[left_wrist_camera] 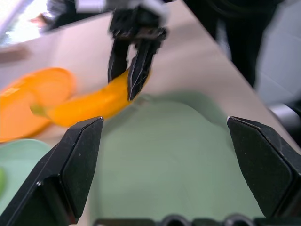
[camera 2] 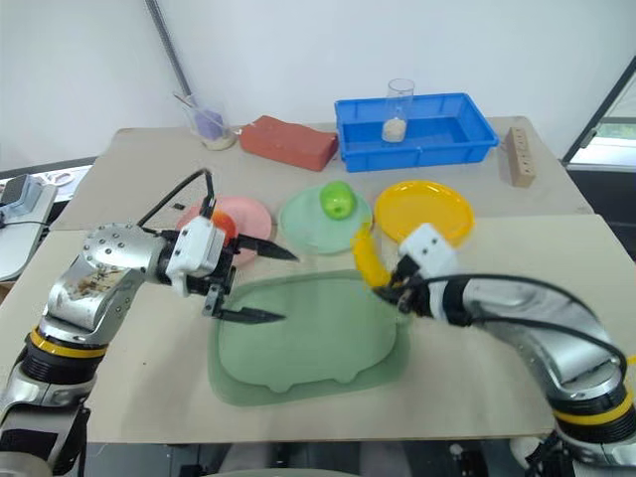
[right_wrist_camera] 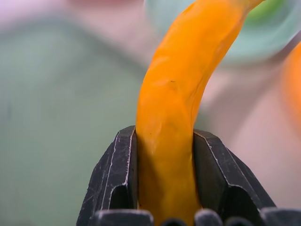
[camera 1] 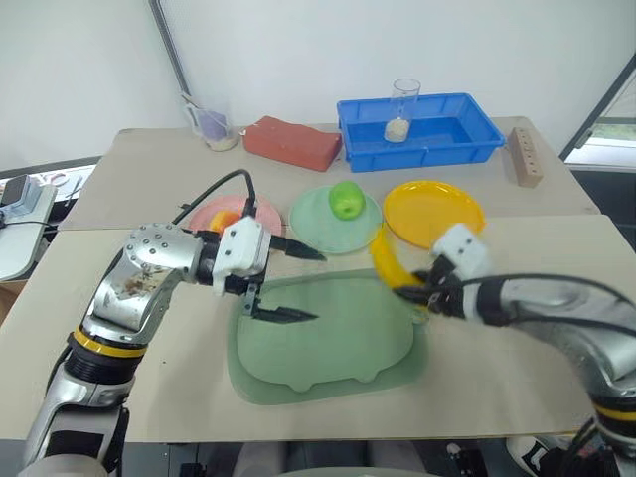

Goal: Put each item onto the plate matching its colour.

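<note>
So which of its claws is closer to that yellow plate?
Right. The right gripper, shut on the banana, is just in front of the yellow plate; the left gripper hangs open over the green tray.

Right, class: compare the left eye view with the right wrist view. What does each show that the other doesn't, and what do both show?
Left eye view alone: the open left gripper over the green tray, the blue bin, the red block and the pink plate.
Right wrist view alone: the fingers pressed flat against both sides of the fruit.
Both: the right gripper holding the banana.
</note>
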You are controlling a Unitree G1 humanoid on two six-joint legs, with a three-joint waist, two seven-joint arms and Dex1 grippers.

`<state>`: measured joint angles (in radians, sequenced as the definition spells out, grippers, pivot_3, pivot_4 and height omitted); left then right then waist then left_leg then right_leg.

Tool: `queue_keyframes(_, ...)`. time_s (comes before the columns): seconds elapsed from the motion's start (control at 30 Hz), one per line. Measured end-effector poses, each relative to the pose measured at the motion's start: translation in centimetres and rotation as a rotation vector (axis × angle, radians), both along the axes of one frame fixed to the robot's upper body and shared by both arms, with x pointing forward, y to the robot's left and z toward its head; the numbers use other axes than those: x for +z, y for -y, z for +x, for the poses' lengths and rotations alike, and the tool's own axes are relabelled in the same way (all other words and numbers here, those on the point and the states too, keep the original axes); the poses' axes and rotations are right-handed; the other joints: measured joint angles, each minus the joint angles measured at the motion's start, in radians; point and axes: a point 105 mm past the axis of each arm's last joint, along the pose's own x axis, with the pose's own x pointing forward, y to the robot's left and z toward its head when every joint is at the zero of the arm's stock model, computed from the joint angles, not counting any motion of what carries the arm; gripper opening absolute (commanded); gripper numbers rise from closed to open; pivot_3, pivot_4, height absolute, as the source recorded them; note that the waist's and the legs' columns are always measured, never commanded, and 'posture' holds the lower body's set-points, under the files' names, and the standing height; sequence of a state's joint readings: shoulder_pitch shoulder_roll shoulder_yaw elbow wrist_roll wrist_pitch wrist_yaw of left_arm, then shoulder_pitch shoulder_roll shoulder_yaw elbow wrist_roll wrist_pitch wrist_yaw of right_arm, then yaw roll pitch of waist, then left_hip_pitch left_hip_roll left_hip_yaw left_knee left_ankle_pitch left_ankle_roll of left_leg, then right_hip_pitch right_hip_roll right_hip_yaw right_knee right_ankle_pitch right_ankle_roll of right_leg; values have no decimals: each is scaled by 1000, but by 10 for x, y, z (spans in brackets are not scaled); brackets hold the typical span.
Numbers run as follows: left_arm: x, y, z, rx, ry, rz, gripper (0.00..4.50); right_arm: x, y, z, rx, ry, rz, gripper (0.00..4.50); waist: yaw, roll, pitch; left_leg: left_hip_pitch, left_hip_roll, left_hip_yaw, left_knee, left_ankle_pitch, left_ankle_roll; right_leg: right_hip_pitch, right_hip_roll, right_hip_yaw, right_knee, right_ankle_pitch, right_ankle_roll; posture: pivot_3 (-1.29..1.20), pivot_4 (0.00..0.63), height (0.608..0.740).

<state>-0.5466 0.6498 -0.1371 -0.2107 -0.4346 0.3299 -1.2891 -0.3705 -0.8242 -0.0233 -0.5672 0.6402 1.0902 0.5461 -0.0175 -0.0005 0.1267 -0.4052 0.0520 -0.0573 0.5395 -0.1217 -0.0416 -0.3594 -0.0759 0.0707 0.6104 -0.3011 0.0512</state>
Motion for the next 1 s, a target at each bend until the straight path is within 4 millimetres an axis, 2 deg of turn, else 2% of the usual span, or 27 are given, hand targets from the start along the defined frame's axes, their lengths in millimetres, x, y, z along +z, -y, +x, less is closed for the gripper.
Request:
queue_keyframes(0.07,9,11,15,72,-20,-85,4500,16,4,19,-55,45,44,1271,-1,0,0,0,0,0,1,2,3,1,0,0,0,0,0,0,150,740)
queue_keyframes(0.17,18,27,33,147,-28,-181,4500,27,25,51,-197,80,72,1271,0,0,0,1,-1,0,1,3,4,2,0,0,0,0,1,0,150,740)
queue_keyframes(0.27,10,35,52,254,-47,-202,4500,16,48,80,-320,49,74,1271,1,0,0,1,-1,0,0,3,5,5,1,1,0,1,2,0,150,740)
queue_keyframes(0.33,2,43,56,275,-61,-201,4500,4,59,93,-369,11,71,1271,0,1,0,-1,-1,0,0,3,5,6,2,2,1,4,8,0,150,740)
queue_keyframes(0.43,-2,51,56,278,-64,-200,4500,-12,71,112,-410,-40,58,1271,-5,3,-1,0,-1,0,0,4,6,6,3,3,1,4,9,0,150,740)
queue_keyframes(0.6,-4,52,56,283,-65,-198,4500,-7,73,137,-419,-56,106,1271,-21,5,-1,1,0,-3,-1,4,6,6,6,3,2,4,10,0,150,740)
queue_keyframes(0.67,-6,53,55,281,-66,-192,4500,-6,71,145,-416,-56,116,2308,-25,5,-1,1,0,-3,-1,4,6,6,6,4,2,4,9,0,150,740)
queue_keyframes(0.87,-6,52,55,288,-59,-186,4500,-21,76,153,-423,-90,99,4362,-24,8,-3,0,0,-3,0,4,6,7,6,4,2,4,9,0,150,740)
queue_keyframes(1.0,-5,48,55,297,-47,-180,4500,-11,79,157,-410,-50,80,4436,-26,9,-3,1,0,-3,-1,4,6,7,7,4,2,4,9,0,150,740)
